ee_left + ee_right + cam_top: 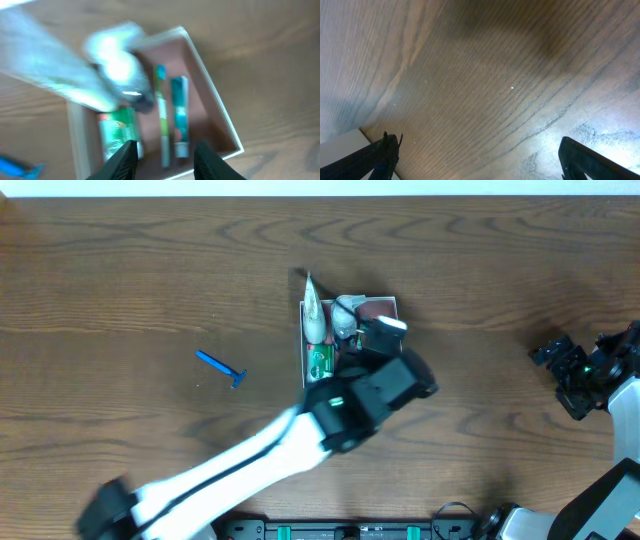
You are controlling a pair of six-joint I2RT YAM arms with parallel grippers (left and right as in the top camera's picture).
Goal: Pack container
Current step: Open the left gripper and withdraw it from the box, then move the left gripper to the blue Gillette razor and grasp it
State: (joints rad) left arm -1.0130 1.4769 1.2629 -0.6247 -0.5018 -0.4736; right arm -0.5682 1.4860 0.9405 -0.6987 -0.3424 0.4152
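Observation:
The container [384, 303] is a shallow white box with a pinkish-brown inside, at the table's middle. In the left wrist view the container [216, 95] holds a green toothbrush [162, 120], a teal tube [180, 112], a green packet [119, 131], a blurred clear bottle and a pointed white tube [112, 55]. My left gripper [165, 162] is open and empty well above the box; in the overhead view the left gripper [380, 338] covers much of the box. A blue razor [220, 367] lies on the table left of the box. My right gripper [480, 160] is open and empty over bare wood.
The right arm [590, 370] rests at the table's right edge, far from the box. The razor also shows at the bottom left of the left wrist view [15, 167]. A corner of a white object shows in the right wrist view.

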